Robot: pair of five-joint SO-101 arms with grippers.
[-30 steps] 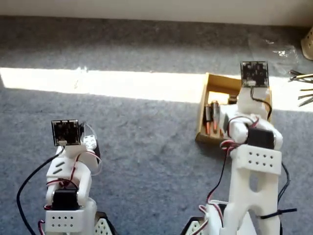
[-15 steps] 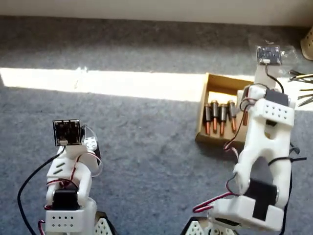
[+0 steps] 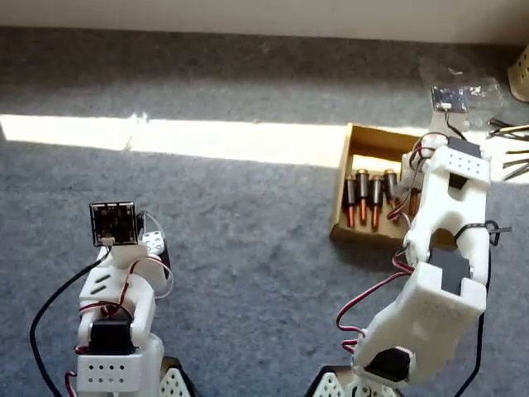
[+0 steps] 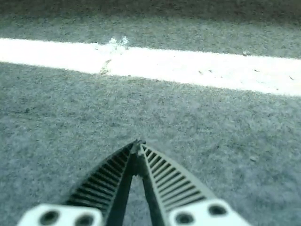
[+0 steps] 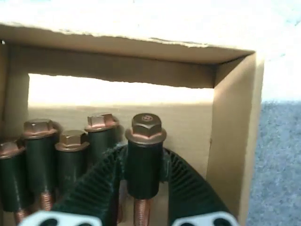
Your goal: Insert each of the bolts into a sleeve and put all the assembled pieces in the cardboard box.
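**Fifth piece held inside the box, beside the other four**

The right gripper is inside the box, clamped on an assembled piece. One ribbed finger presses each side of the black sleeve, and the bolt head stands clear past the fingertips. I cannot tell whether the piece already rests on the box floor or hangs just above it.

What matters for the drop is how the piece lies. Its long axis runs straight along the fingers, with the head toward the far wall of the box and the copper thread back toward the wrist. That is parallel to the row of four finished pieces already lying in the box. The held piece sits just beside the nearest of them, between the row and the side wall. From above, the right arm reaches across the box's near edge and covers that last slot.

The left gripper is closed on nothing, its tips meeting over bare carpet, well apart from the box. The right arm is plainly the one placed for the job.

To my eye this is the final piece, and what remains is to let go. The gap is narrow, so opening wide could nudge the neighbouring piece or catch the wall.
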